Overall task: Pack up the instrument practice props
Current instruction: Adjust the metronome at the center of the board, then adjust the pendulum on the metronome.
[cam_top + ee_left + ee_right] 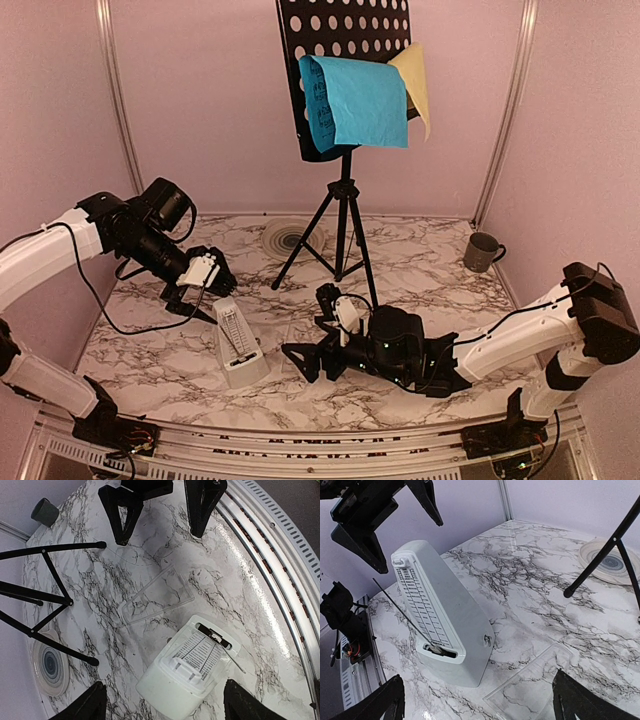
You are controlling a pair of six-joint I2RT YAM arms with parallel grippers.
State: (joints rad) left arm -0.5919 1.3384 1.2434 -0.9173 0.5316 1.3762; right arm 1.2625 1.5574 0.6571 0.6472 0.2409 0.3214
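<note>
Metronome face: printed scale lines, lettering illegible.

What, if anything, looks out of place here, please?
The blue page curls over itself on the stand, and the yellow page droops off its edge. The clear cover lies flat on the table beside the metronome, whose pendulum rod stands bare and tilted.

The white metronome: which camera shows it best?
The right wrist view: the metronome stands upright and large, its scale and pendulum rod plain. The left wrist view looks down on its top; the top external view shows it small.
</note>
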